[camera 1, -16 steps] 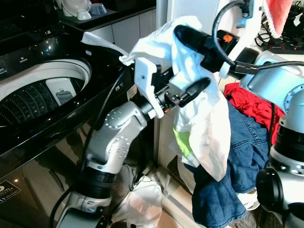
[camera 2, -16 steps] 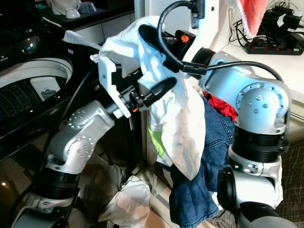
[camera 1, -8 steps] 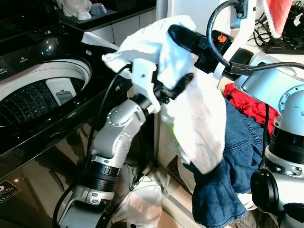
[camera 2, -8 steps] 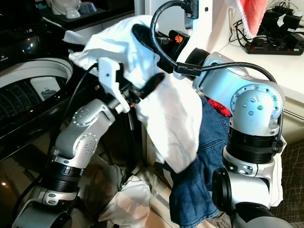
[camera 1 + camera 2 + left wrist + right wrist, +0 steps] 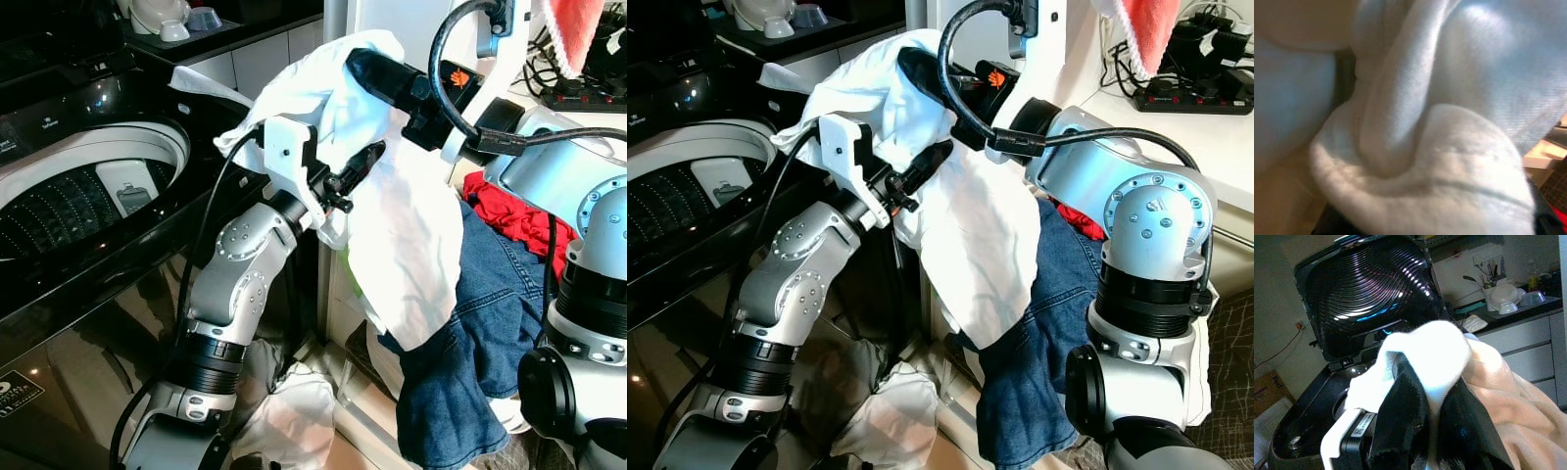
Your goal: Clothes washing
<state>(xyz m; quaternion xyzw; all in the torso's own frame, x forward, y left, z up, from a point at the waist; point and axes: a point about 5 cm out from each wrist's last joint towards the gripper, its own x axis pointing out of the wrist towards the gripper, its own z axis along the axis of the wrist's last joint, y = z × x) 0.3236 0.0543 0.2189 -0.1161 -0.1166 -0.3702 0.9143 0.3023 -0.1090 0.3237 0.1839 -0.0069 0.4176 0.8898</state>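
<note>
Drum [image 5: 73, 201] of the open washer lies to the robot's left of the white garment [image 5: 407, 235], which hangs long-axis down, pinched in the right gripper [image 5: 1422, 396] jaws, nearer the left gripper [image 5: 358, 166], whose jaw state I cannot tell.

Left arm [image 5: 235, 284] raised from low left, elbow bent, forearm angled up toward centre. Left gripper [image 5: 358, 168] at chest height, black fingers [image 5: 364, 162] pushed into white garment [image 5: 407, 235], one tip visible against cloth. Right arm [image 5: 1136, 225] bent across body from right, wrist high. Right gripper [image 5: 1425, 406] above the left one, fingers pinched together on fold of white garment.
</note>
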